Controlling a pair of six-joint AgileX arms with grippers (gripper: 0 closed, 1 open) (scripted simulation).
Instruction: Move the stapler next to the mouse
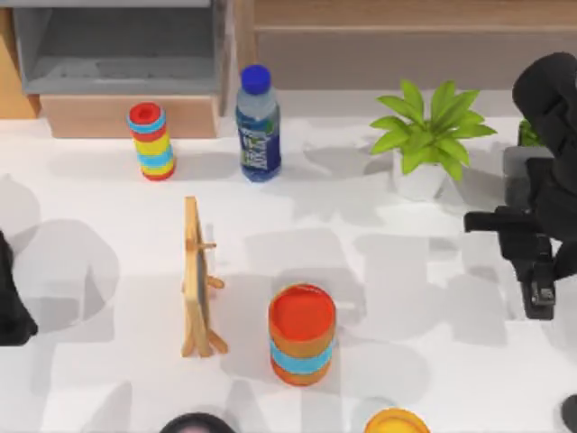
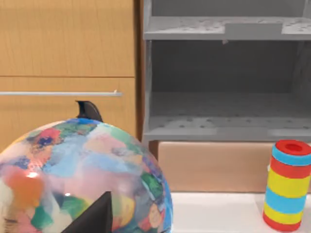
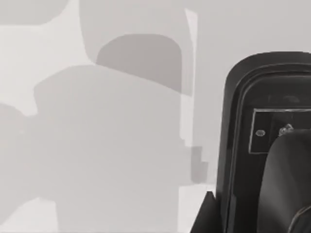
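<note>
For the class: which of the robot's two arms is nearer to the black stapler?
The right. Its gripper is directly over the stapler at the table's right edge. The left arm sits at the far left edge, with the whole table between it and the stapler.

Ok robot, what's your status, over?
Left pincer parked at table's left edge. Right pincer at right edge, on the slim black bar-shaped stapler. Orange cup with blue band mid-table, well apart.
</note>
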